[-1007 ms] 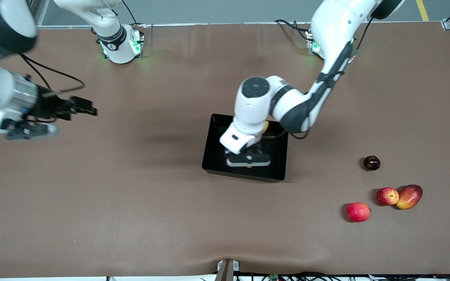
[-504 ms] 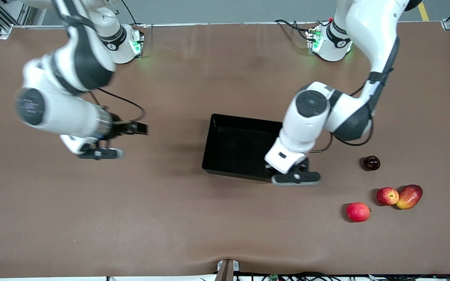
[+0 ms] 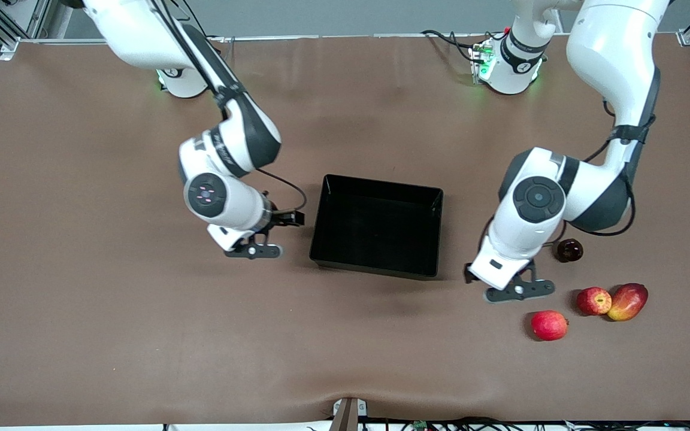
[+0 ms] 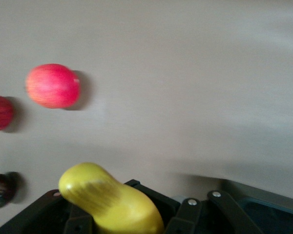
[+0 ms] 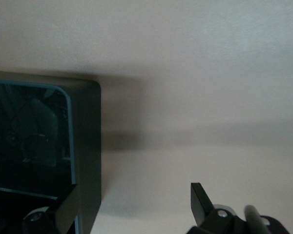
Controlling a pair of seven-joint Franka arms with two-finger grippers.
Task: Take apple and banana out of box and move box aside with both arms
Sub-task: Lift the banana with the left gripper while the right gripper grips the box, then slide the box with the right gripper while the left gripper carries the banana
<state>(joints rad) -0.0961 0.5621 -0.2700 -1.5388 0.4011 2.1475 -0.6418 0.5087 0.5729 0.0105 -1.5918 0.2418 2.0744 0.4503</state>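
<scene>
On the table, mid-way between the arms: the box (image 3: pixel 377 233), a glossy black low-walled tray, sits with nothing visible inside it.
Banana: the banana (image 4: pixel 110 201) shows only in the left wrist view, a yellow curved end sticking out from between the left gripper's fingers; in the front view the arm's wrist hides it.
Left gripper: the left gripper (image 3: pixel 518 291) hangs over bare tabletop between the box and the cluster of fruits, clamped tight on the banana.
Apple: the apple (image 3: pixel 594 300), small and red with yellowish patches, lies on the table toward the left arm's end, touching the mango.
Right gripper: the right gripper (image 3: pixel 253 251) hangs just beside the box wall that faces the right arm's end of the table, its fingers (image 5: pixel 201 203) spread wide and holding nothing; in the right wrist view one finger lies over the box's rim and the other over bare table.
Mango: the mango (image 3: pixel 627 301), oval and red-yellow, rests against the apple.
Red fruit: the red fruit (image 3: pixel 549 325), plain and round, lies nearer to the front camera than the apple, a little apart from it.
Dark fruit: the dark fruit (image 3: pixel 570 249), small and round, sits farther from the front camera than the apple, beside the left arm's wrist.
Table: the table (image 3: pixel 141 335) is covered in brown.
</scene>
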